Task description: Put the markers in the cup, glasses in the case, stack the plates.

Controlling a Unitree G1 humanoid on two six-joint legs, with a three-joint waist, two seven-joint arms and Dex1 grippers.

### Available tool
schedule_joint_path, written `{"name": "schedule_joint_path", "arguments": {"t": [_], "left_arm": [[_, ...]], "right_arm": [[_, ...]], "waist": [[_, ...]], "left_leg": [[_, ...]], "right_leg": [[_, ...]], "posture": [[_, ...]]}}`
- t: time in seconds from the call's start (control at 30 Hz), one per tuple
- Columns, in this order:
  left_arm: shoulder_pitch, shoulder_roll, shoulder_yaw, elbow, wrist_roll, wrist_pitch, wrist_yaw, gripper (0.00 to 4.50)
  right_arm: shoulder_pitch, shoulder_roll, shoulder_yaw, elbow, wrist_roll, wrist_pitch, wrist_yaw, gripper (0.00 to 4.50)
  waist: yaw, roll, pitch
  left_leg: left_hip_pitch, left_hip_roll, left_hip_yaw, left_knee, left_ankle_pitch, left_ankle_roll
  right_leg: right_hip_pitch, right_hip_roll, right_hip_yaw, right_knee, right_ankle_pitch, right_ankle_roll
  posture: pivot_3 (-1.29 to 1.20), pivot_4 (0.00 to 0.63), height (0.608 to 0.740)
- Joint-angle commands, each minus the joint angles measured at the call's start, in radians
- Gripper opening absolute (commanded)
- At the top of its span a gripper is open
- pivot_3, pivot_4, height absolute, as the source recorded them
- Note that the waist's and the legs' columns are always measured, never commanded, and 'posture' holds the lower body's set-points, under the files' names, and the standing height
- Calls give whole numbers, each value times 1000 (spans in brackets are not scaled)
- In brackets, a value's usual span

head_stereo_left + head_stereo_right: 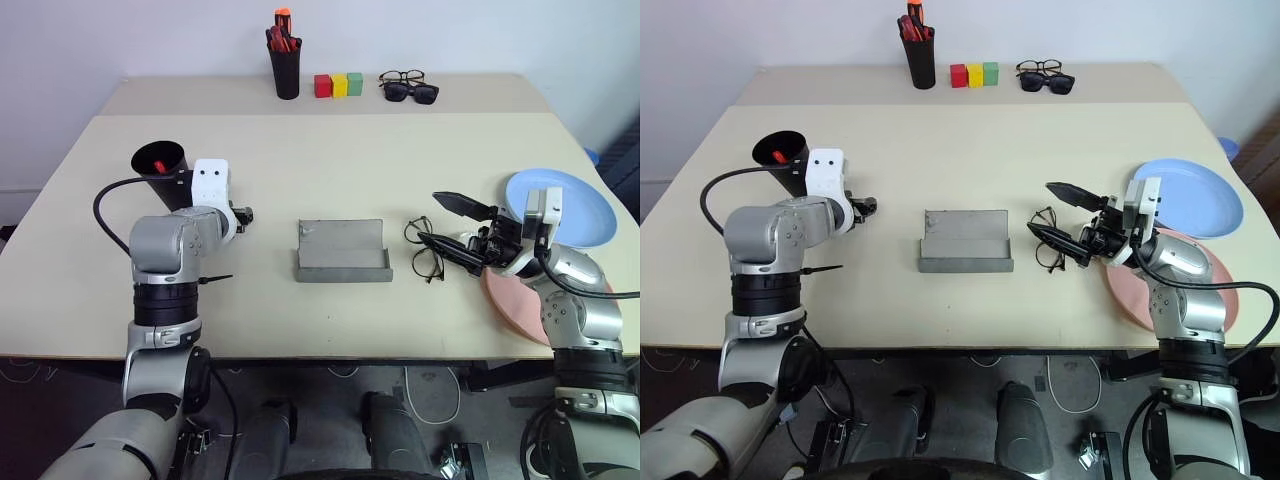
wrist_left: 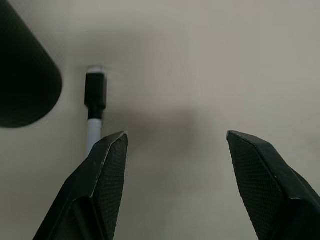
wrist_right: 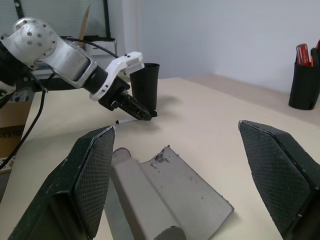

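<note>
Nearest the table's (image 1: 300, 150) front edge, at its right end, we see the salmon pink plate (image 1: 1220, 290) lying flat, partly under our right arm. Just behind it, against the right edge, lies the light blue plate (image 1: 580, 205), touching or overlapping the pink one; the two are not stacked. Our right gripper (image 1: 452, 228) hovers above the table's right half with its jaws wide apart and nothing between them. The wire-framed glasses (image 1: 1045, 245) lie on the table just below its lower finger; it does not touch them. To their left, around the middle of the table, the grey case (image 1: 342, 250) lies open and empty.

On the left half, our left gripper (image 3: 139, 112) points down at the surface, jaws apart and empty. The white marker (image 2: 94, 107) with the black cap lies on the table just beside one finger. The black cup (image 1: 165, 172) stands right behind it, upright, with the red marker (image 1: 159, 165) inside.

Along the far edge we see a black pen holder (image 1: 286, 70) with red and orange pens, three coloured blocks (image 1: 339, 85), another pair of clear glasses (image 1: 402, 77) and dark sunglasses (image 1: 412, 93).
</note>
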Motion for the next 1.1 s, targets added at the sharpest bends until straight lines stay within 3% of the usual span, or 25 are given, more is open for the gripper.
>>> {"name": "schedule_joint_path", "arguments": {"t": [0.03,0.6,1.03,1.1], "left_arm": [[-41,5,27,25,36,0,28,3183],[-135,75,42,274,98,-119,14,3183],[-211,20,129,563,86,-232,95,3183],[-224,17,144,600,81,-226,103,2679]], "right_arm": [[3,-13,-32,-50,11,-14,-7,4048],[43,-11,-49,-84,15,-15,-31,4048],[91,-21,-74,-139,23,-5,-59,4048],[97,-23,-77,-146,24,-3,-63,4048]], "waist": [[-1,0,0],[-1,0,0],[3,0,0],[3,0,0]], "left_leg": [[0,0,0,0,0,0],[0,0,0,-1,0,0],[0,0,0,-1,0,0],[0,0,0,0,0,0]], "right_leg": [[0,0,0,0,0,0],[0,0,0,0,0,0],[0,0,0,0,-1,1],[0,0,0,0,-3,4]], "posture": [[0,150,740],[0,150,740],[0,150,740],[0,150,740]]}}
